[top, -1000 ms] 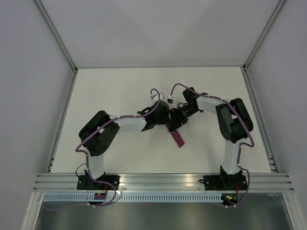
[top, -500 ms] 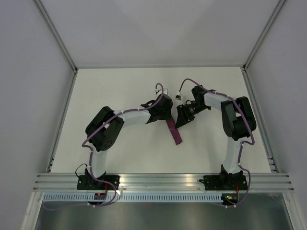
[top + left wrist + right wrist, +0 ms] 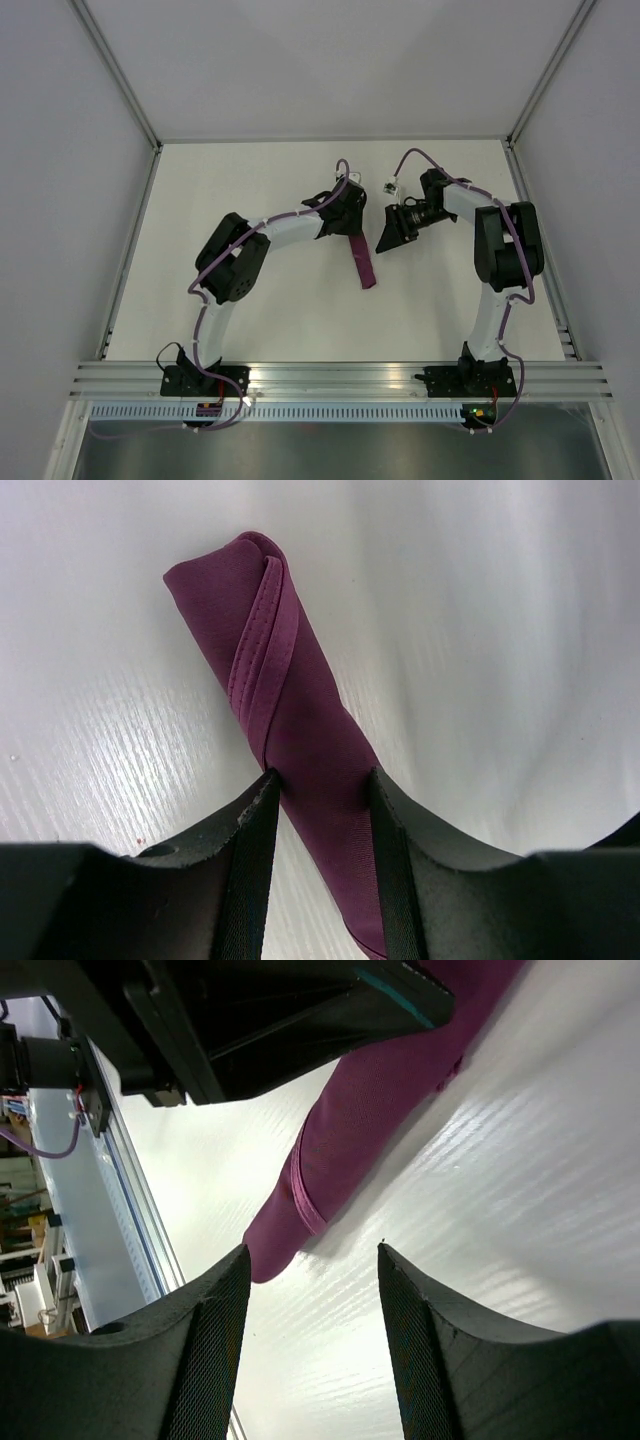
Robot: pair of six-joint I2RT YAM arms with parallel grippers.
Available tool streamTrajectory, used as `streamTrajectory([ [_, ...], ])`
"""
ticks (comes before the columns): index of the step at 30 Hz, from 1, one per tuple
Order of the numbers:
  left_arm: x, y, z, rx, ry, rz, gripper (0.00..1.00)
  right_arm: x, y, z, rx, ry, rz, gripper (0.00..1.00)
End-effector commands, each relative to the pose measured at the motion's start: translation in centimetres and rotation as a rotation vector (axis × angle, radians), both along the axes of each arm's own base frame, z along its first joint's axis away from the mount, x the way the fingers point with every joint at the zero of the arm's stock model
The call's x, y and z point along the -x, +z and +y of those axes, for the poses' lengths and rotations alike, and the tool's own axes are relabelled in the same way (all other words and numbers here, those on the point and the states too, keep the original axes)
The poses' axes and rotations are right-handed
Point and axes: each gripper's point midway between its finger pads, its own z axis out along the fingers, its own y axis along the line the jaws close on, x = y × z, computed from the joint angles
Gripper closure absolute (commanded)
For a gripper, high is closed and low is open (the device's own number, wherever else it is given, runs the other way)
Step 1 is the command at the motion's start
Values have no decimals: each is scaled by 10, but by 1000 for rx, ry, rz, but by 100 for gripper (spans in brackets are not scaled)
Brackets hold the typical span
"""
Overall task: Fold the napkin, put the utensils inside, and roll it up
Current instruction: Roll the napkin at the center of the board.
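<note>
The main risk, as I judge it, is the roll coming undone. The thin, glossy, magenta-purple cloth napkin point(image 3: 364, 265) looks slippery, and its stitched hem lies loose along the outside of the tube with nothing pinning it. A lift or tug by the left gripper point(image 3: 351, 230) could therefore let the wrap spring open, or let whatever is inside slide out of the free end. No utensils show, and whether they sit inside the roll cannot be told. The napkin lies as a slim, tight tube on the glossy white table point(image 3: 250, 180), near its middle, slanting toward the arms' bases. The left gripper's black fingers are clamped on its far end, pressing both flanks. The right gripper point(image 3: 386, 238) stands just beside it, jaws apart, gripping nothing and clear of the cloth. The weave is fine and faintly ribbed, with a dotted seam along the hem.
</note>
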Motion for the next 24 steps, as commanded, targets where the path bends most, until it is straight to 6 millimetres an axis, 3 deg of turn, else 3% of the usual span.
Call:
streamTrajectory([
  [1, -3, -5, 2, -72, -92, 12, 54, -19, 41, -5, -91, -23, -106, 40],
  [12, -16, 11, -2, -133, -183, -46, 53, -33, 59, -31, -148, -81, -129, 40],
  [15, -18, 21, -3, -119, -187, -61, 52, -40, 65, -47, -163, -116, -132, 40],
  [24, -19, 87, -16, -2, -209, -170, 50, -44, 74, -69, -182, -140, -148, 39],
])
